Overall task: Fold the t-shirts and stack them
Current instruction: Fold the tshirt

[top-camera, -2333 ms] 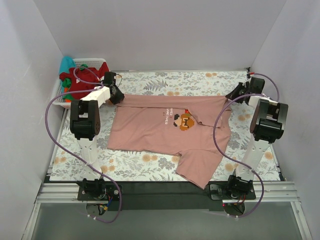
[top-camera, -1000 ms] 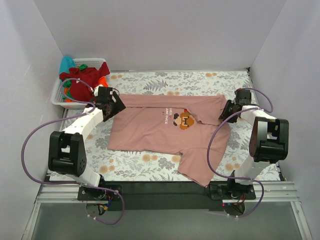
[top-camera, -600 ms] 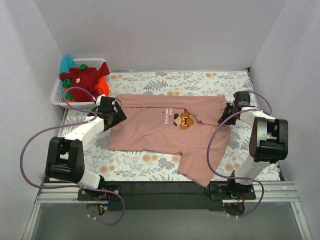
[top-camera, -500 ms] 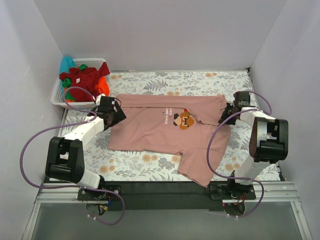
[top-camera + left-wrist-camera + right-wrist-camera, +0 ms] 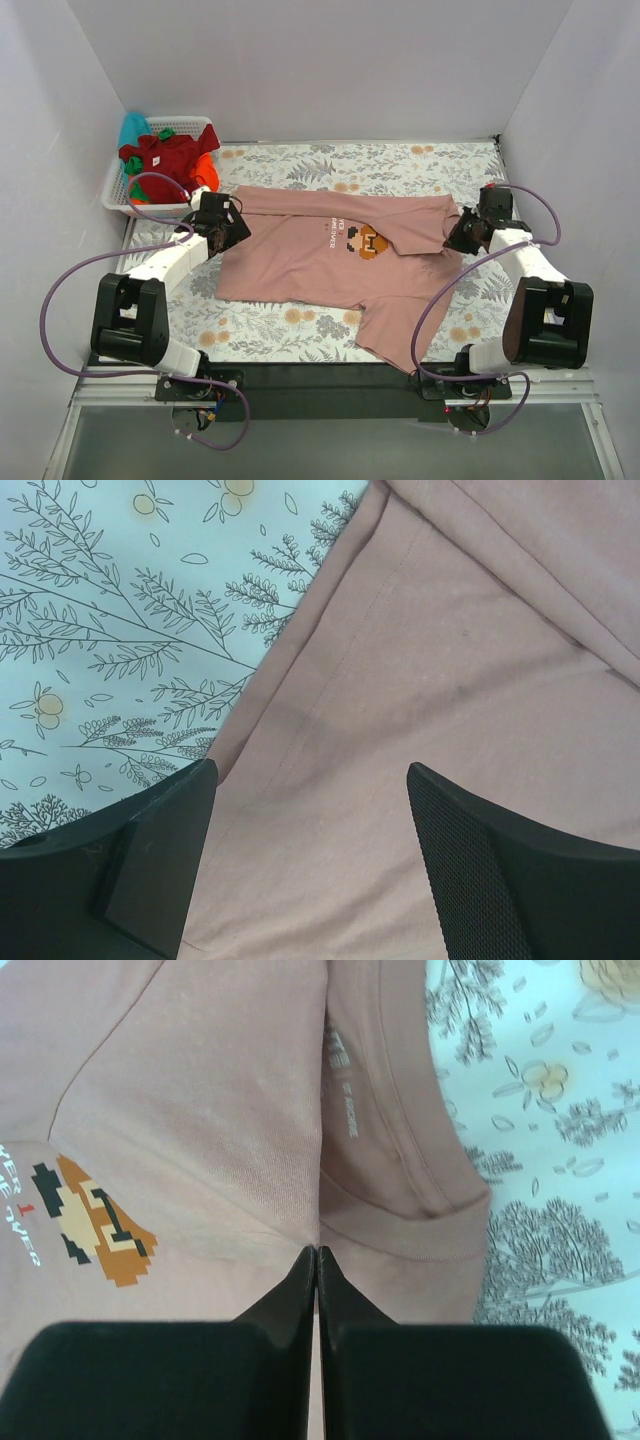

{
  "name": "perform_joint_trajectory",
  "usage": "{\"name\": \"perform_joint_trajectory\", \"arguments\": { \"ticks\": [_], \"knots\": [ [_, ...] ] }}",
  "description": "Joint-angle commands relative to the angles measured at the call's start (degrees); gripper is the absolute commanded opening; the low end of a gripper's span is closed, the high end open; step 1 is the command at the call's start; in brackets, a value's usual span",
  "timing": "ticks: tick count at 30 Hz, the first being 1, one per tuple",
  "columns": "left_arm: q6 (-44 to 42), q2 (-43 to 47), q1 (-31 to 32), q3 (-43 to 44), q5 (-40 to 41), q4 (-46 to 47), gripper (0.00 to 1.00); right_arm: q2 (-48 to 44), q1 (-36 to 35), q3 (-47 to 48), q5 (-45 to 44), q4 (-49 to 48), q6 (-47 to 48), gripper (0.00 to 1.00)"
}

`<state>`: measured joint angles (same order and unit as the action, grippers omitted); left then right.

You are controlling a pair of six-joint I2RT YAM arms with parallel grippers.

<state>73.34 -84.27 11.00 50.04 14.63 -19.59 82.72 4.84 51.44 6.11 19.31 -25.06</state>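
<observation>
One dusty-pink t-shirt (image 5: pixel 320 265) lies spread on the desk (image 5: pixel 300 160), the only one out of the basket. Nearest me, its loose sleeve (image 5: pixel 400 335) sprawls toward the arm bases, not yet folded in. Along its far side a strip looks turned over onto the chest, just past the pixel print (image 5: pixel 371 243).

At its hem end the left gripper (image 5: pixel 310 810) hovers with its jaws spread wide, gripping nothing; the pink cloth and the hem seam show between them. At its collar end the right gripper (image 5: pixel 316 1252) has its jaws pressed tight together on the crease beside the neckband (whether a pinch of cloth is caught there, I cannot tell).

Beyond the shirt's hem corner, the white basket (image 5: pixel 112 195) holds the dark red tee (image 5: pixel 165 160), orange tee (image 5: pixel 205 165) and teal tee (image 5: pixel 132 128) in a heap.

To my eye this is early in the first shirt's fold. Next the left gripper must close on the hem, the right needs a sure hold, and both should carry across together.
</observation>
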Motion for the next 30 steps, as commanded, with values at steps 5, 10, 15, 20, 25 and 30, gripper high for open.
{"name": "perform_joint_trajectory", "arguments": {
  "ticks": [5,10,15,20,25,30],
  "knots": [
    [-0.7,1.6,0.2,0.3,1.1,0.9,0.75,-3.4,-0.1,-3.5,-2.6,2.7,-3.4,0.01],
    [-0.6,1.0,0.2,0.6,0.0,0.9,0.75,0.4,-0.1,-6.1,0.2,0.7,-2.9,0.12],
    [-0.2,-1.5,0.2,5.0,-2.2,0.0,0.75,3.1,0.8,-1.6,4.1,-0.7,2.6,0.4],
    [0.4,-10.5,0.2,14.9,-1.6,-1.6,0.75,6.7,5.6,7.9,11.6,-5.4,3.9,0.47],
    [0.8,-21.2,0.2,27.8,-2.1,-1.9,0.72,14.0,9.0,12.6,15.6,-16.1,-1.6,0.46],
    [-0.2,-30.8,-0.1,35.2,-0.8,-2.7,0.7,24.4,10.0,18.2,21.7,-23.6,-5.2,0.44]
  ]
}}
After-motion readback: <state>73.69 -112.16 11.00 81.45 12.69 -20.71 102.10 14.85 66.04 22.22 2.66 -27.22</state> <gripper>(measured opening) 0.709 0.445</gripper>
